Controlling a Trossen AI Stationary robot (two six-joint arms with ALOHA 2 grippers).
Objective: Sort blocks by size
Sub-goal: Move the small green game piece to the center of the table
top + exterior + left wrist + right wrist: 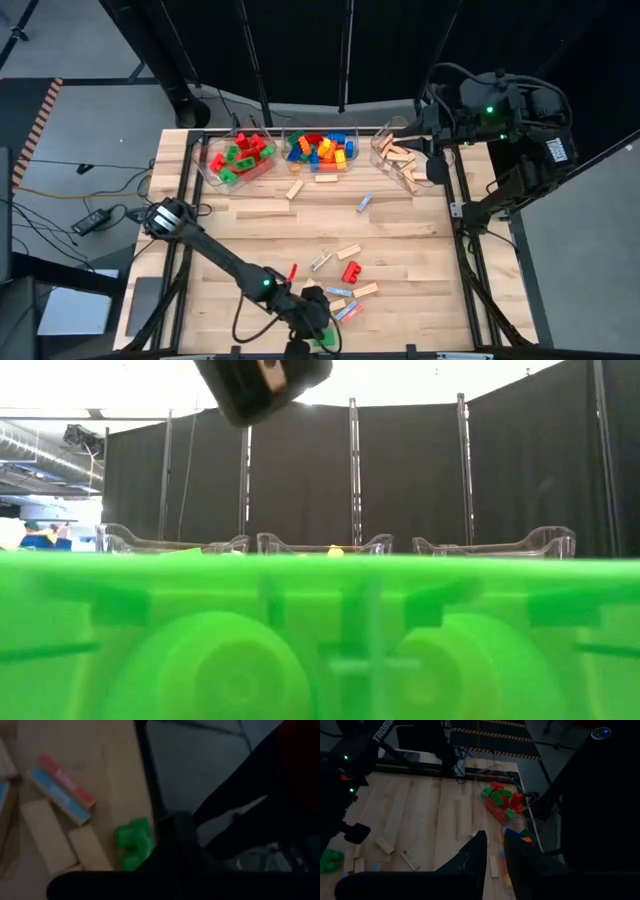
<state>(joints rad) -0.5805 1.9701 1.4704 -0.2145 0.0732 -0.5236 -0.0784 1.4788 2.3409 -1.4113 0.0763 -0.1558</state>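
A green studded block point(325, 340) lies at the table's near edge; it fills the low view point(320, 640) and shows in the left wrist view point(132, 842). My left gripper point(316, 318) hangs just above and beside it, and shows at the top of the low view point(265, 385). Loose blocks lie on the table: a red brick point(350, 270), tan bars point(348, 252), and blue and red bars point(60, 795). My right gripper point(437, 168) is nearly closed at the far right, beside the bin of tan bars point(400, 160); it also shows in the right wrist view point(495, 857).
Three clear bins stand along the far edge: red and green blocks point(240, 155), mixed coloured bricks point(320, 150), tan bars. More bars lie loose in front of them point(295, 188). A dark metal frame point(465, 250) borders the table. Bare wood lies mid-table on the left.
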